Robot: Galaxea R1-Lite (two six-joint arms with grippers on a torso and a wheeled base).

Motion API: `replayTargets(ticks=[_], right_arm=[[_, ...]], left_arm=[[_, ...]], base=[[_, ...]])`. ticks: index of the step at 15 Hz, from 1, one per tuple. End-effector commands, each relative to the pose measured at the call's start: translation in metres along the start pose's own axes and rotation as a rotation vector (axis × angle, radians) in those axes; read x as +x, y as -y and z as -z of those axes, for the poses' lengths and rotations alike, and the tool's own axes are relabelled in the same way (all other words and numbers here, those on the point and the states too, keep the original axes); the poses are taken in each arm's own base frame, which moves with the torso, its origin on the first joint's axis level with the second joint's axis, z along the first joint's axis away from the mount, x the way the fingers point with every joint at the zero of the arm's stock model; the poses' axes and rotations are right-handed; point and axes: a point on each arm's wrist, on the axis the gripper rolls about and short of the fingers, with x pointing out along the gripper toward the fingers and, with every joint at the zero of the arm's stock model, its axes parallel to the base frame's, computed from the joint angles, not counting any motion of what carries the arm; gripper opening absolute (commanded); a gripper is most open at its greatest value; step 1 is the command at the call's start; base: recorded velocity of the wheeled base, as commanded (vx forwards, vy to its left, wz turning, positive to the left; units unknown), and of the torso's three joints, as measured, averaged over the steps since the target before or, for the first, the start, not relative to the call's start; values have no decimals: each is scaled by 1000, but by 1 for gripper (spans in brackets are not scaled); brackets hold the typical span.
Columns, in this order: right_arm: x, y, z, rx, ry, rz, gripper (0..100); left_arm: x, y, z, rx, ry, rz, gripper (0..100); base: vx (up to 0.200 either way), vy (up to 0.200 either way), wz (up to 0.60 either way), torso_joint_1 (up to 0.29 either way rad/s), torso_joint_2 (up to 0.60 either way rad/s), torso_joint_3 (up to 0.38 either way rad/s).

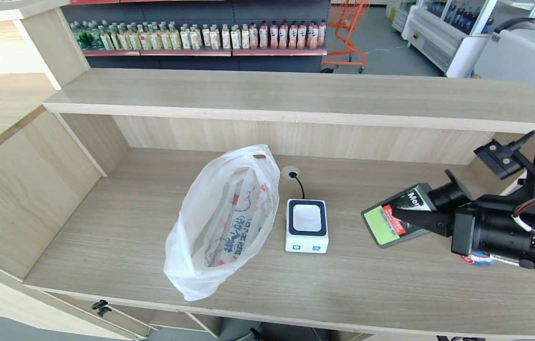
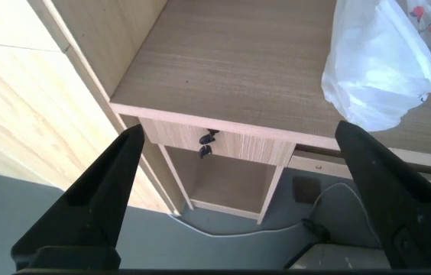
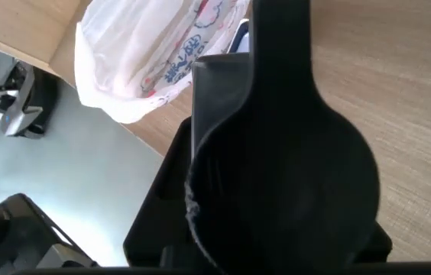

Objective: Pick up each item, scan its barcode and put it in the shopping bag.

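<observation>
Closest to me, my left claw [image 2: 238,134] hangs off the front edge of the wooden counter [image 1: 390,293], its two dark fingers spread wide with nothing between them. Below it is a small drawer front with a key [image 2: 208,142] in its lock.

Over the right side of the counter, my right claw [image 1: 414,208] is clamped on a flat dark box [image 1: 383,225] with a pale green label and a red patch. I hold the box in the air, tilted, label side facing the middle of the counter. Under my right arm a small red, white and blue packet [image 1: 478,259] lies on the wood, partly hidden.

Towards the middle sits the scanner [image 1: 306,222], a white block with a dark-framed window facing up. The box is to its right and apart from it, not over the window. A black cable [image 1: 299,184] runs from the scanner to a hole at the back of the counter.

Just left of the scanner, the white plastic shopping bag [image 1: 186,255] lies open towards me, with nothing inside.

Farther off, store shelves carry rows of bottles [image 1: 201,37].

My reading: nothing is bagged yet; the box is picked up but has yet to be scanned and bagged; the small packet waits after it, so the job looks only just begun
</observation>
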Motion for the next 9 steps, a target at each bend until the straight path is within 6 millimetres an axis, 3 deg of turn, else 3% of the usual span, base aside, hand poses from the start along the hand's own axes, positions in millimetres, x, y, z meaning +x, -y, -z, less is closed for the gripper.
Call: replayTargets(ticks=[1,3,9], right_arm=[[-7,-4,-3,7,26,-7,0],[-9,-10,-5,99,34,-33,0],[-4,-10,2,120,0,-36,0]], left_arm=[[0,0,0,0,0,-1,100],[0,0,0,0,0,-1,100],[0,0,0,-3,0,-1,100]], base=[[0,0,0,0,0,0],[0,0,0,0,0,0],[0,200,0,6,7,0]])
